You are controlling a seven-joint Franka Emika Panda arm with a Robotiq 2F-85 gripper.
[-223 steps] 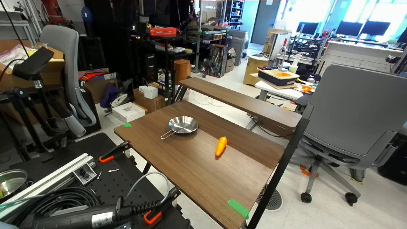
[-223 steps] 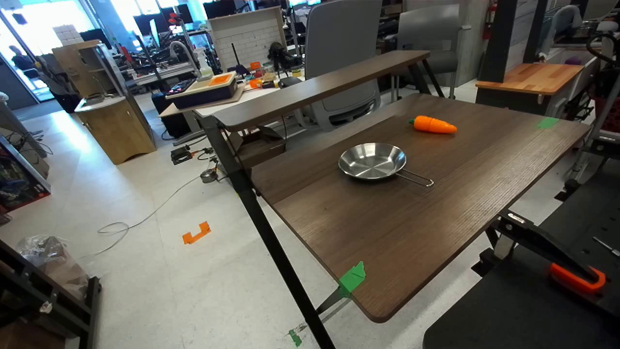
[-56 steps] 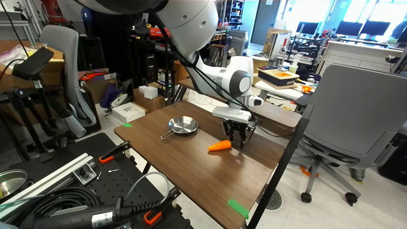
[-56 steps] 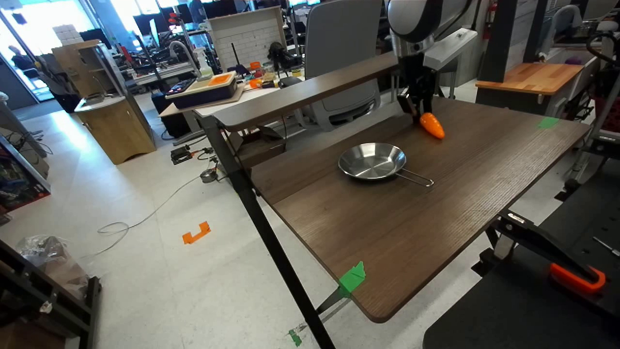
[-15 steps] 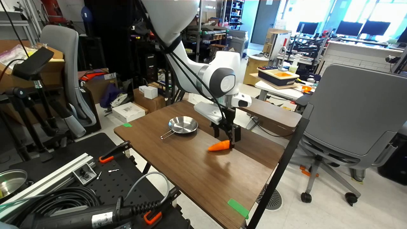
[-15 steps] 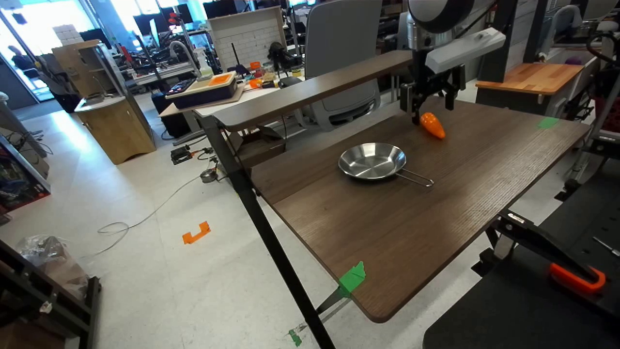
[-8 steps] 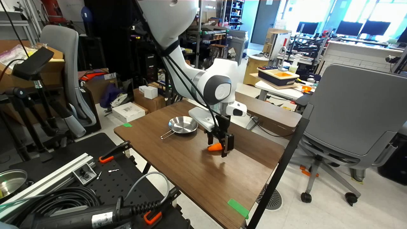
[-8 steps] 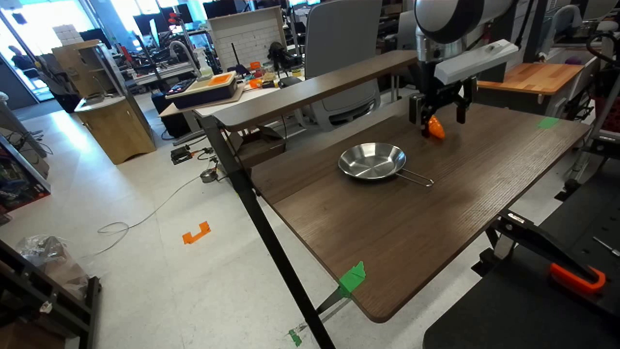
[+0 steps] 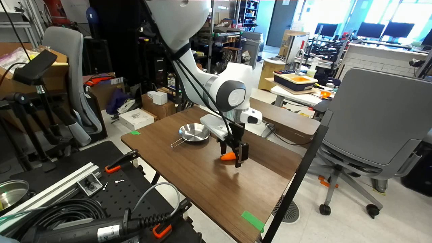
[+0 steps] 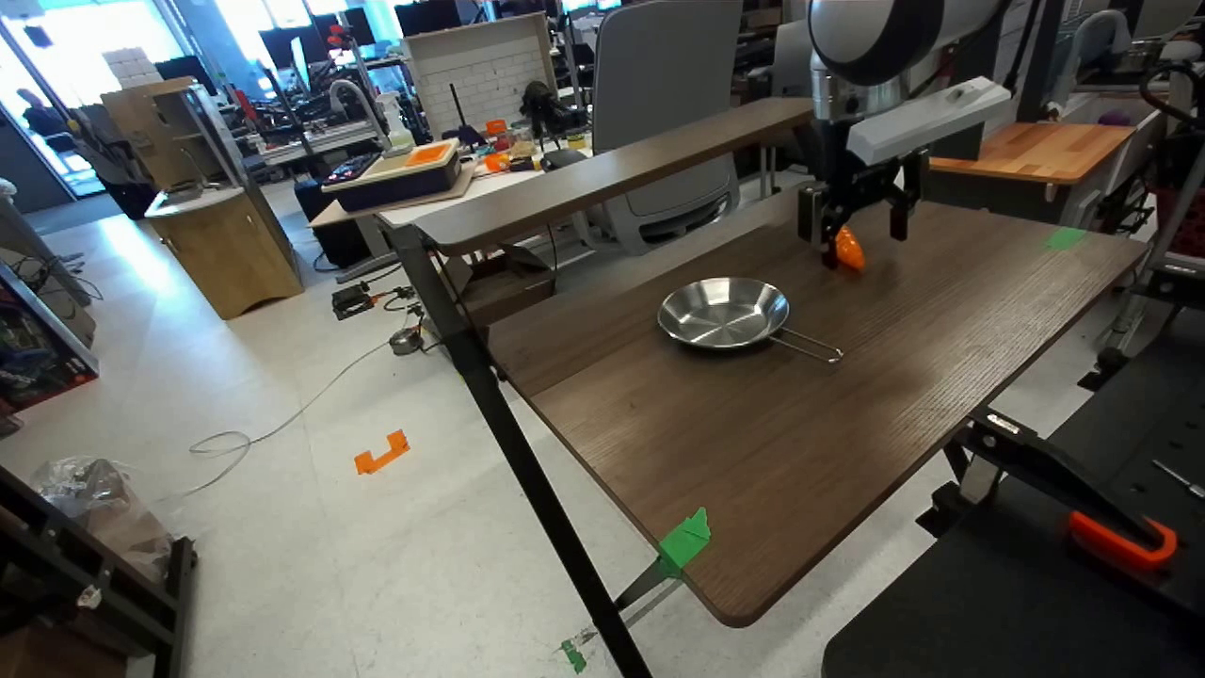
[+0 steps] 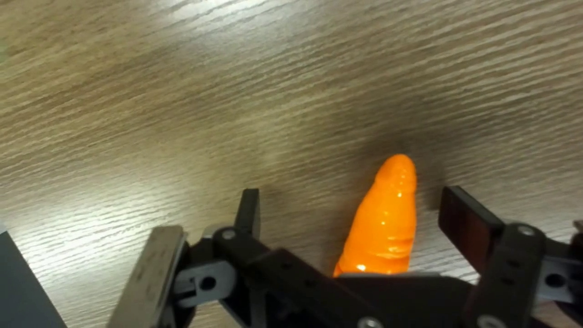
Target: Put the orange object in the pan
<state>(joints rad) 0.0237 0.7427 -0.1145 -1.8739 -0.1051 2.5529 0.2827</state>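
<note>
The orange carrot (image 11: 385,223) lies on the brown wood-grain surface (image 10: 753,424), outside the steel frying pan (image 10: 723,314) and well apart from it. In the wrist view the black pincer (image 11: 353,214) straddles the carrot with its fingers (image 11: 249,209) spread wide, and a strip of wood shows on either side of the orange body — wider toward the finger on the left of that view, narrower toward the one on the right. The narrow tip points to the top of that view; the thick end is hidden behind the pincer's linkage. In both exterior views the fingers end close to the surface, though I cannot tell whether a fingertip touches it. The white robot arm (image 9: 185,27) hangs above, and one finger covers part of the carrot in those views. The frying pan rests flat, its wire handle (image 10: 806,350) pointing toward the long edge beside a black perforated bench (image 9: 118,199). A black clamp (image 9: 126,157) with an orange grip sits on that bench. A raised brown shelf (image 9: 287,118) runs along the opposite long side, partly hidden by the arm, and a grey office chair (image 10: 668,104) stands beyond it. Green tape (image 9: 253,221) is stuck near two corners of the surface.
</note>
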